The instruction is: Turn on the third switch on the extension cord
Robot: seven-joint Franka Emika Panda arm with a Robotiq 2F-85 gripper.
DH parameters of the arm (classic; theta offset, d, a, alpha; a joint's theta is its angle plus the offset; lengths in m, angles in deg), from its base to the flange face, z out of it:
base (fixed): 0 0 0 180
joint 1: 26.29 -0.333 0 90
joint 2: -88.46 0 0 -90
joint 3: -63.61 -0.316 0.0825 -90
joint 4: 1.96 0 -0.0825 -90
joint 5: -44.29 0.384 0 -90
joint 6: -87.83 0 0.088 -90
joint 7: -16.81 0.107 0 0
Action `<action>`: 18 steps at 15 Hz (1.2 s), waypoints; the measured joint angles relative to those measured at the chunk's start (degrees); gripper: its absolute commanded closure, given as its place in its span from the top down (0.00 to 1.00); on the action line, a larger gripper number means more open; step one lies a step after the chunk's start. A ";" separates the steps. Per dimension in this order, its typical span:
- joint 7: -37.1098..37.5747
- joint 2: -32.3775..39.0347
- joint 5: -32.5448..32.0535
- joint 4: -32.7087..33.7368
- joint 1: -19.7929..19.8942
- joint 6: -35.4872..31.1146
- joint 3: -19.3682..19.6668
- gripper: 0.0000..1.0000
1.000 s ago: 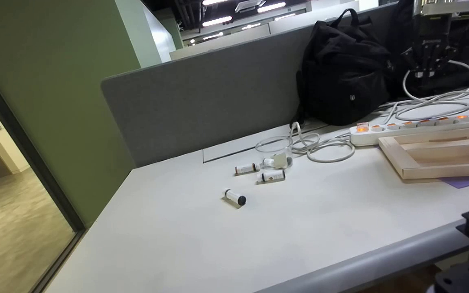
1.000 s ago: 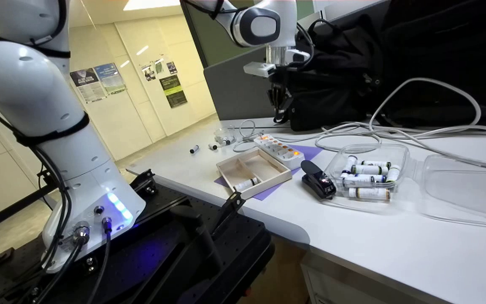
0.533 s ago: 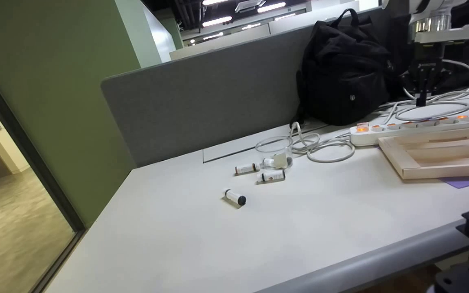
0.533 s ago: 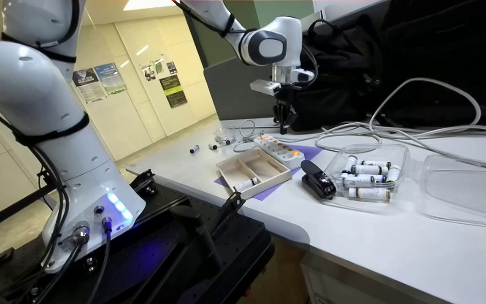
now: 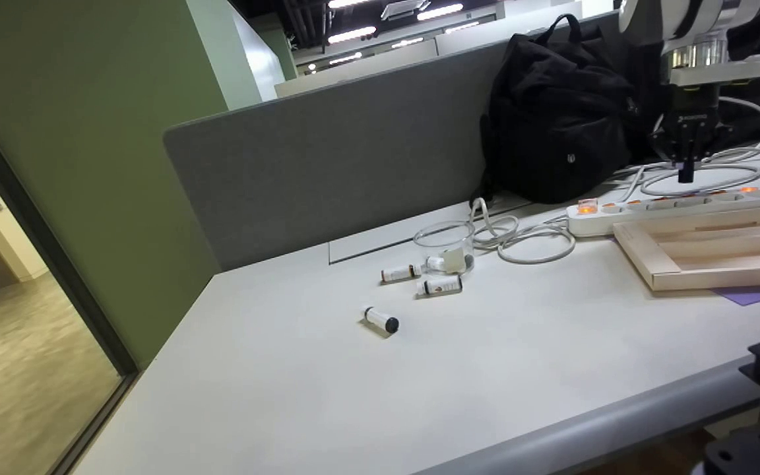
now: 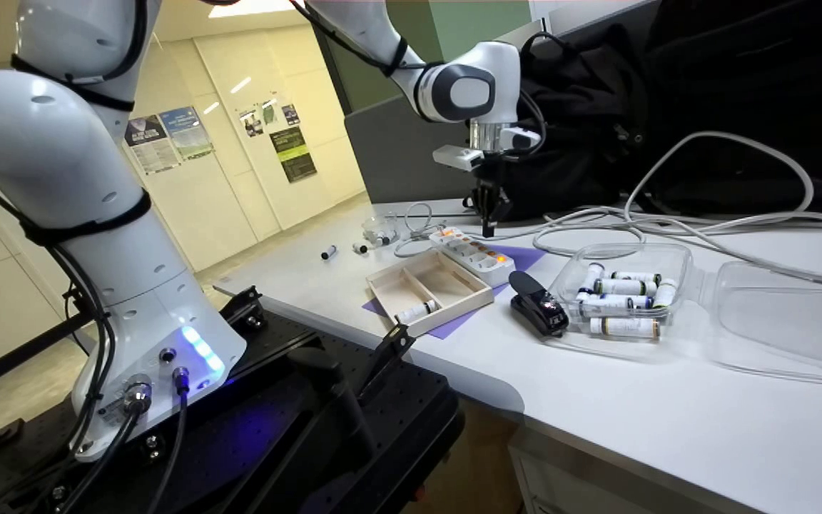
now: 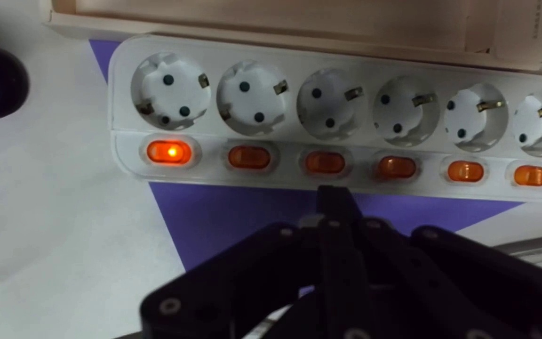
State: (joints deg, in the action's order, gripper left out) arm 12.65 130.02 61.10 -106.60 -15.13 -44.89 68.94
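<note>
The extension cord is a long white power strip that lies on the table in both exterior views (image 5: 667,214) (image 6: 469,251) and fills the upper part of the wrist view (image 7: 290,162). It has a row of sockets and orange switches. In the wrist view the leftmost switch (image 7: 169,152) glows. The third switch from the left (image 7: 325,162) is dark orange and unlit. My gripper (image 7: 339,195) is shut and empty, its tips just below that third switch in the picture. In both exterior views the gripper (image 5: 685,175) (image 6: 488,231) points down above the strip, apart from it.
A pale wooden tray (image 6: 447,308) lies along the strip, on purple paper (image 7: 252,212). A black stapler-like object (image 6: 539,305) and a clear box (image 6: 678,260) with several small vials are nearby. White cables (image 6: 600,227) and a black backpack (image 5: 555,125) are behind.
My gripper has come down toward the strip. Its fingers were apart one second ago and are together now. The strip and the tray have not moved.
</note>
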 measured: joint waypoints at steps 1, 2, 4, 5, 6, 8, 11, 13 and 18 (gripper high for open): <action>0.28 0.00 -0.48 0.02 0.00 0.19 0.20 0.00; 0.62 0.00 -1.12 0.02 0.00 0.40 0.44 0.00; 0.81 -0.01 -1.97 0.02 0.01 0.84 0.88 0.00; 0.83 -0.01 -2.30 0.02 0.02 1.05 1.07 0.00; 0.83 0.00 -2.37 0.02 0.05 1.32 1.16 0.00; 0.83 0.00 -2.37 0.00 0.10 2.16 1.13 0.00; 0.83 0.00 -2.39 -0.27 -0.02 2.45 0.85 0.00; 0.83 0.00 -2.39 -0.44 -0.23 2.42 0.73 0.00; 0.83 0.03 -2.39 -0.82 -0.34 2.15 0.24 0.00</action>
State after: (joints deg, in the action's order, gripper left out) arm 13.48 130.04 58.70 -107.43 -15.47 -42.74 69.17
